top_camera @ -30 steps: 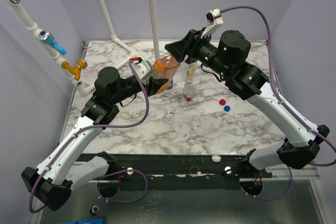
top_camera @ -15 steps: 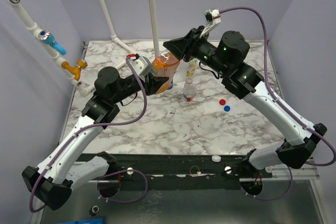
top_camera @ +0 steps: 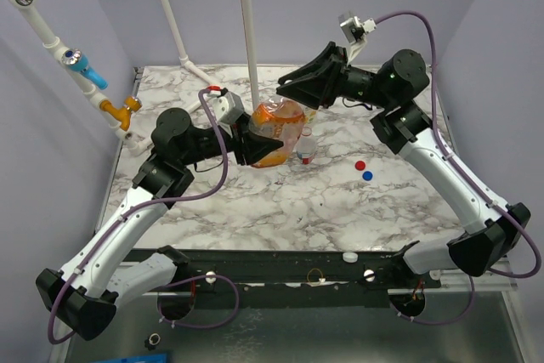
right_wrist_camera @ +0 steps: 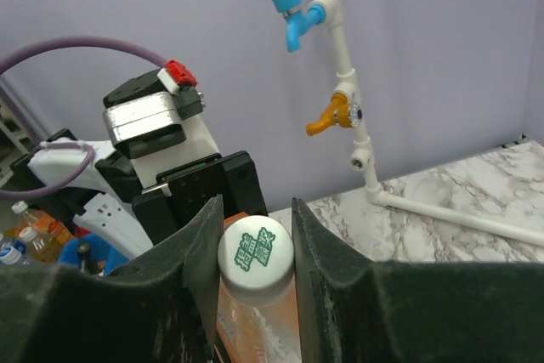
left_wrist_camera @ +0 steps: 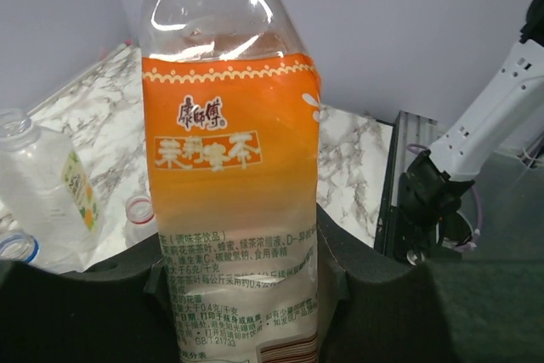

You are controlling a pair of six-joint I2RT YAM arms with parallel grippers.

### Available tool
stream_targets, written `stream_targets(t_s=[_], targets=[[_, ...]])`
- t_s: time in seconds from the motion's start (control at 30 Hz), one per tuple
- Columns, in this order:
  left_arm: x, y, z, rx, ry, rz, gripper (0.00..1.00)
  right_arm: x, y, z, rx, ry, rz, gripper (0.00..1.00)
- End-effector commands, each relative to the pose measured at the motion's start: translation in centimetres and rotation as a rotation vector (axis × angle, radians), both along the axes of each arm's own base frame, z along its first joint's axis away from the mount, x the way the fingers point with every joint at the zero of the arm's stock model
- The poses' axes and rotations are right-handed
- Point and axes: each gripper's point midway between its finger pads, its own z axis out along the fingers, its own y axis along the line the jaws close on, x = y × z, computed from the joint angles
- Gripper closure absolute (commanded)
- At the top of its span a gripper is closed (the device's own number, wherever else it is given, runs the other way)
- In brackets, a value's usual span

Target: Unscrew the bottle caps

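My left gripper (left_wrist_camera: pixel 246 295) clamps the orange-labelled bottle (left_wrist_camera: pixel 229 167), which has white Chinese lettering, over the marble table (top_camera: pixel 255 201). My right gripper (right_wrist_camera: pixel 253 220) pinches its white cap (right_wrist_camera: pixel 255 254), printed with green characters. Lilac walls (top_camera: pixel 476 6) stand around.

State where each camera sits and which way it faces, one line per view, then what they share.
Top external: above and behind the bases, looking down on the marble table; both arms show.
Left wrist: on the left arm, looking along the left gripper at the orange-label bottle it clamps; its black pads show.
Right wrist: looking along the right gripper at the white cap, pinched between its pads.
Shared: all three show that bottle.
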Motion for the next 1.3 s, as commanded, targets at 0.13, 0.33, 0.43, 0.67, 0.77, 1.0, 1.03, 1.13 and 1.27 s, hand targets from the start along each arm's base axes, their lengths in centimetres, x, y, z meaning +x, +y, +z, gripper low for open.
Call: stream_targets(t_s=[0.13, 0.33, 0.43, 0.67, 0.77, 1.0, 1.03, 1.13, 1.27], targets=[[-0.9, -0.7, -0.7, 0.009, 0.027, -0.084, 0.98, -0.8, -0.9, 2.6, 0.026, -0.097, -0.055, 0.37], [3.4, 0.8, -1.2, 0.065, -0.079, 0.152, 0.98, 4.2, -2.9, 3.3, 0.028, 0.0, -0.385, 0.03], [5.1, 1.6, -1.1, 0.074, -0.11, 0.245, 0.98, 6.3, -3.3, 2.1, -0.034, 0.088, -0.513, 0.04], [6.9, 2.0, -0.6, 0.073, -0.141, 0.328, 0.98, 7.1, -2.0, 0.3, -0.118, 0.132, -0.537, 0.16], [7.0, 1.9, -0.5, 0.069, -0.138, 0.325, 0.98, 6.9, -0.8, 0.3, -0.129, 0.126, -0.499, 0.21], [6.9, 2.0, -0.3, 0.06, -0.139, 0.329, 0.98, 7.7, 0.1, -0.2, -0.135, 0.168, -0.508, 0.4], [6.9, 2.0, -0.3, 0.061, -0.14, 0.331, 0.98, 7.8, 0.1, -0.4, -0.138, 0.176, -0.512, 0.42], [6.9, 2.0, -0.3, 0.061, -0.143, 0.331, 0.98, 8.2, 0.2, -1.1, -0.146, 0.199, -0.521, 0.45], [6.9, 2.1, -0.3, 0.058, -0.15, 0.335, 0.98, 7.8, 0.5, -1.0, -0.126, 0.207, -0.497, 0.58]])
